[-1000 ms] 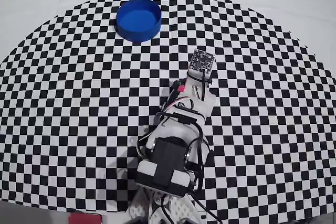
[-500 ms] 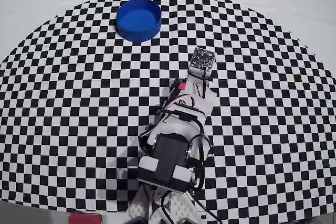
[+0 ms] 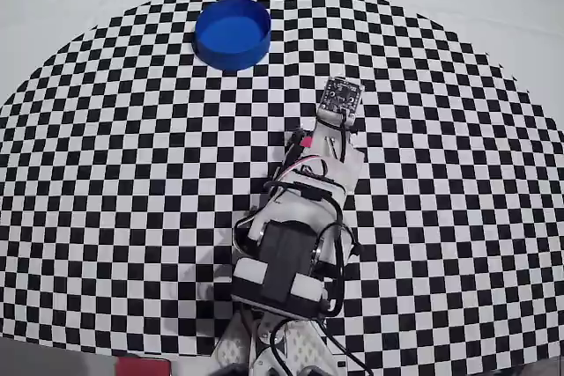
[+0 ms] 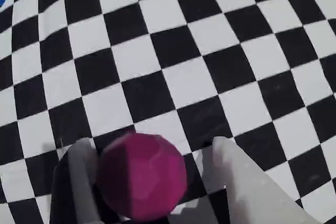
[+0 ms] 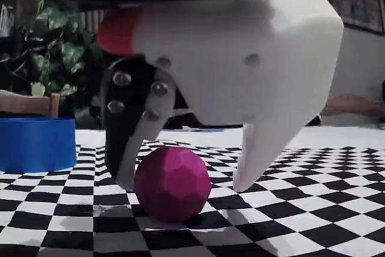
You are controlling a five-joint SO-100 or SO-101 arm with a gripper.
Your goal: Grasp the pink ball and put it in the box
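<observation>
Fingers astride the pink ball

My gripper stands open, holding nothing; the faceted ball looks light and rigid—pinch across its middle.

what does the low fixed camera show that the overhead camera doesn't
Only the fixed view shows the pink ball resting on the checkered mat, with the gripper open around it, one finger on each side, plus a plant behind. Only the overhead view shows the whole arm and the mat's curved outline; the arm hides the ball there. Both show the blue box, apart from the gripper.
</observation>
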